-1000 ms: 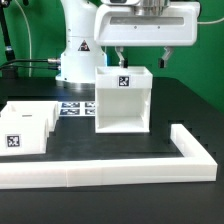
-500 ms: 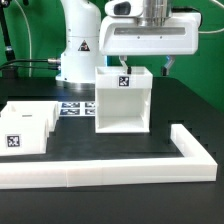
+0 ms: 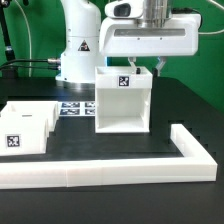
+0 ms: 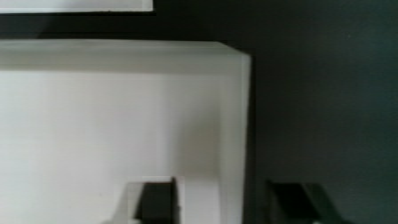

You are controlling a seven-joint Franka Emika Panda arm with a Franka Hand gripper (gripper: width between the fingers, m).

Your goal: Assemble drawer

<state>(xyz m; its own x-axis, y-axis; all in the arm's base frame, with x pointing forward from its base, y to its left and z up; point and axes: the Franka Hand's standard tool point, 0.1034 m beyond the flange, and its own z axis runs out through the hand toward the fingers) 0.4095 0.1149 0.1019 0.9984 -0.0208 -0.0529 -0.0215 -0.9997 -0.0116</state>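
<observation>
The drawer's large white boxy housing (image 3: 122,100) stands upright in the middle of the black table, with a square tag facing front. It fills much of the wrist view (image 4: 116,120). My gripper (image 3: 142,67) is partly closed and still closing at the housing's top edge, towards the exterior view's right. In the wrist view the gripper (image 4: 226,203) straddles the housing's side wall, one finger (image 4: 157,202) over the white part and the other over the dark table. The smaller white trays (image 3: 27,125) lie together at the exterior view's left, with a tag facing front. Their knobs are hidden.
A long low white L-shaped border wall (image 3: 110,172) runs along the front and turns back at the exterior view's right. The marker board (image 3: 73,105) lies flat behind the housing near the robot's white base (image 3: 78,55).
My gripper has come down closer to the top of the housing. The housing and the trays have not moved.
</observation>
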